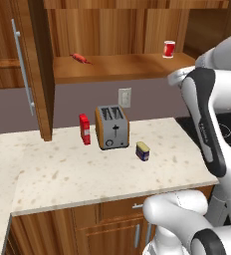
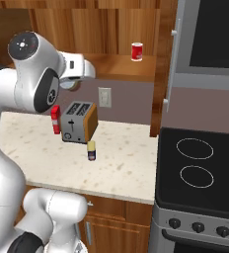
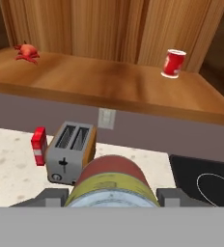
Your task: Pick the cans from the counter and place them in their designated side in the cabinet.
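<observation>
Kitchen corner setup: warm brown wooden cabinet (image 1: 122, 69) up on the wall with its door (image 1: 18, 64) swung open on the left, and a beige speckled counter (image 1: 87, 169) underneath. From my remote seat, the cabinet shelf has two things on it: a red cup with a white rim (image 1: 169, 49) toward the right end and a small red crab-looking thing (image 1: 80, 58) toward the left end, well apart from each other. Rest of the shelf between them is bare wood.

Down on the counter I've got a silver toaster (image 1: 112, 127) with wood-tone sides, standing against the back wall below a wall outlet (image 1: 124, 97). A flat red carton (image 1: 84, 128) stands upright just beside the toaster on its left. The squat dark blue can with the yellow top (image 1: 143, 150) sits on the counter just in front of the toaster's right corner, not touching it. A black stovetop (image 2: 200, 163) is off to the right of the counter.

Now the pincer (image 3: 112, 197): in the hand view the two fingers sit either side of the round can (image 3: 111, 181) with the red label, pressed against its sides, so it's clamped on that can. The can is up in the air, above counter level, with the shelf ahead of it.
</observation>
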